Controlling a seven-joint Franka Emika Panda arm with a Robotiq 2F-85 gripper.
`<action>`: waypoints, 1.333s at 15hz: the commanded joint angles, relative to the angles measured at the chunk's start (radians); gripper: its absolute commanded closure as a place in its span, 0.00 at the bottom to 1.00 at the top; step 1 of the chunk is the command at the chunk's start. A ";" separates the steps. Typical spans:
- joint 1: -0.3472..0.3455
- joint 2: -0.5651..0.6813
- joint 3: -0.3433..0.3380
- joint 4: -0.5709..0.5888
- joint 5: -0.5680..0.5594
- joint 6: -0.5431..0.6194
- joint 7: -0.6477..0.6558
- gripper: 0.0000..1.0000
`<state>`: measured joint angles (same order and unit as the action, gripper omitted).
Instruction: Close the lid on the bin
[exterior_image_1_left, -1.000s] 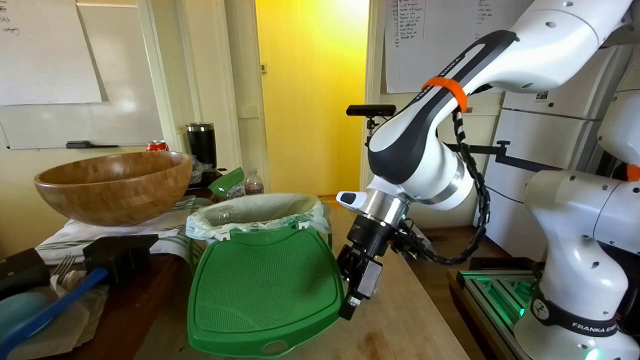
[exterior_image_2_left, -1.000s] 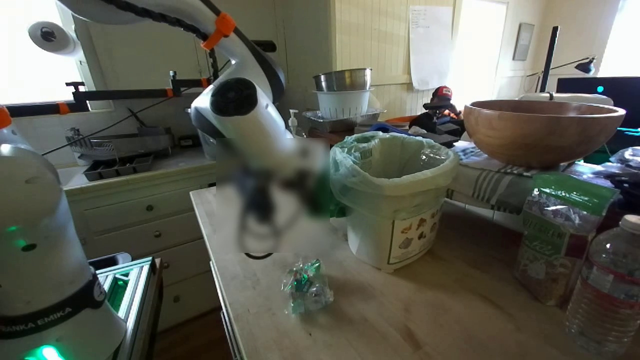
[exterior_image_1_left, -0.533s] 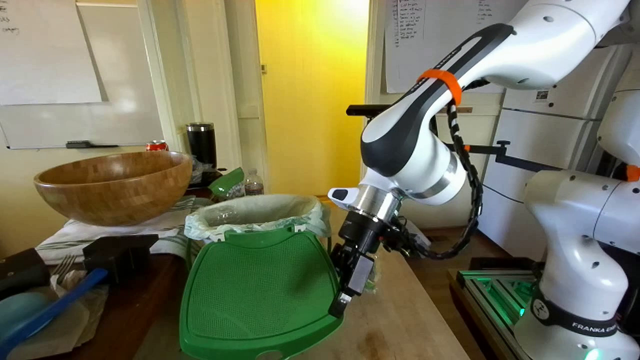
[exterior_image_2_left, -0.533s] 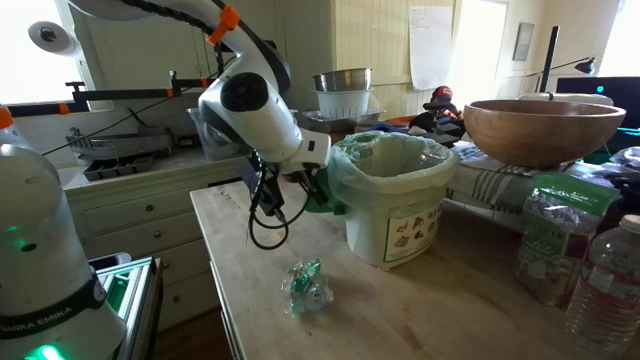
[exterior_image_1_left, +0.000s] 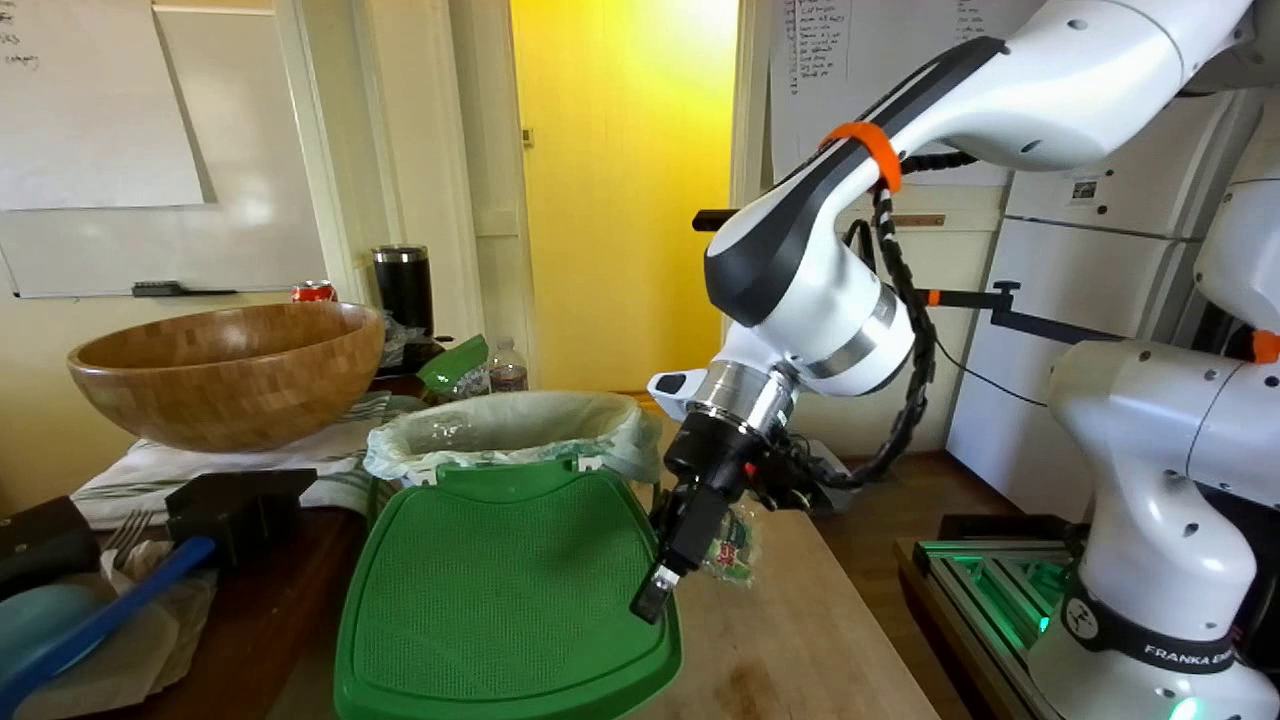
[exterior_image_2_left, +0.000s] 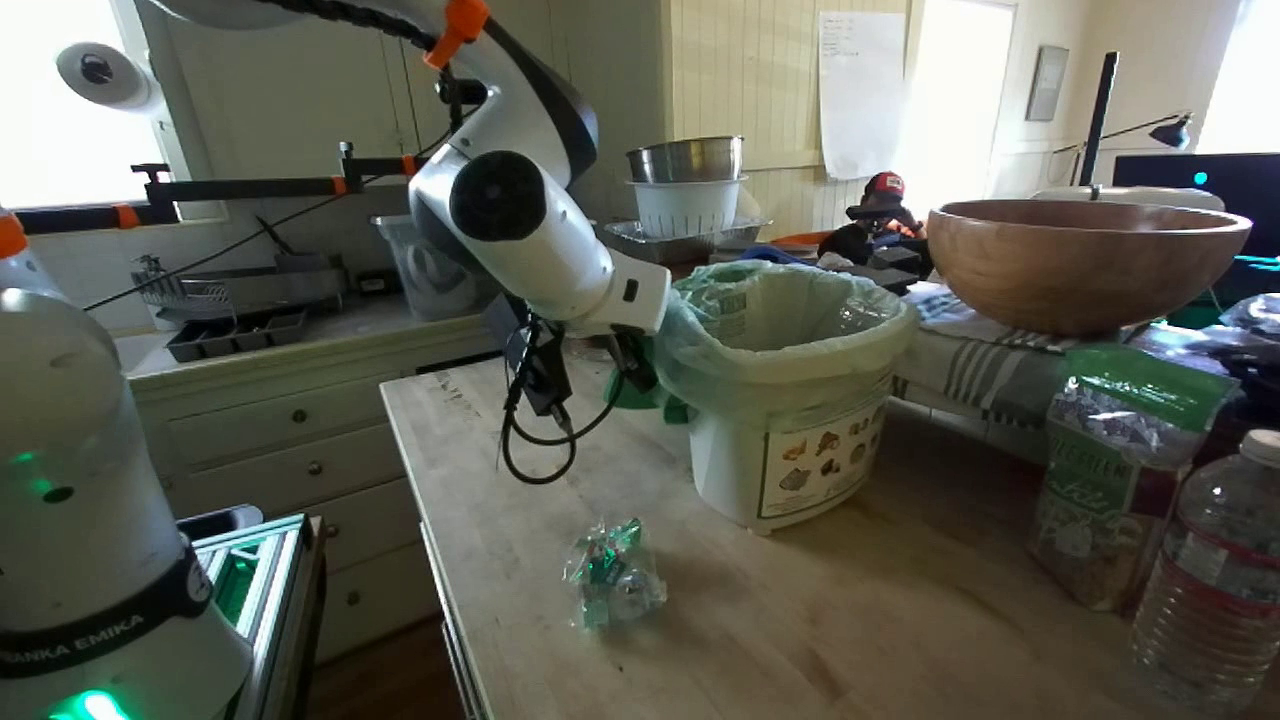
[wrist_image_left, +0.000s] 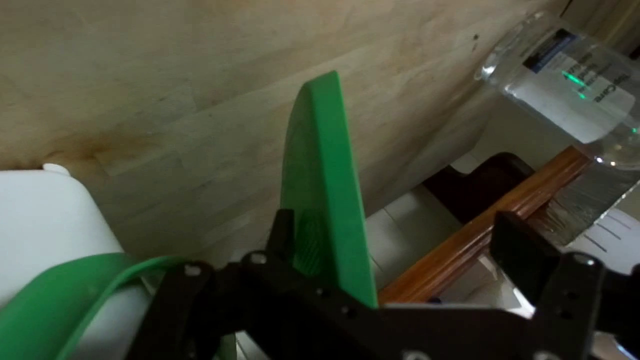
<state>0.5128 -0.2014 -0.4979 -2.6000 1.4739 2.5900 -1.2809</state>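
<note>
Presently, in an exterior view: green lid (exterior_image_1_left: 500, 590) tilted open; jaws spread wide at its three o'clock edge; lined bin (exterior_image_1_left: 615, 445) at the lid's twelve o'clock; yellow door (exterior_image_1_left: 620, 200) farther off, toward one o'clock.

A wooden bowl (exterior_image_1_left: 230, 390) rests on a striped cloth (exterior_image_1_left: 340, 455) near a black tumbler (exterior_image_1_left: 404, 292) and a red can (exterior_image_1_left: 314, 292). In an exterior view, a green-topped pouch (exterior_image_2_left: 1115, 480) stands just beside a bottle (exterior_image_2_left: 1212, 580); a crumpled packet (exterior_image_2_left: 613, 575) lies on the countertop (exterior_image_2_left: 850, 630).
</note>
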 joint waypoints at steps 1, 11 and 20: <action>0.007 0.023 -0.021 0.034 0.141 -0.056 -0.024 0.00; -0.431 0.013 0.359 0.024 0.157 -0.146 0.015 0.00; -0.579 -0.046 0.403 0.010 0.067 -0.130 0.018 0.00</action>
<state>-0.0168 -0.2193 -0.1105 -2.5718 1.6140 2.4640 -1.2789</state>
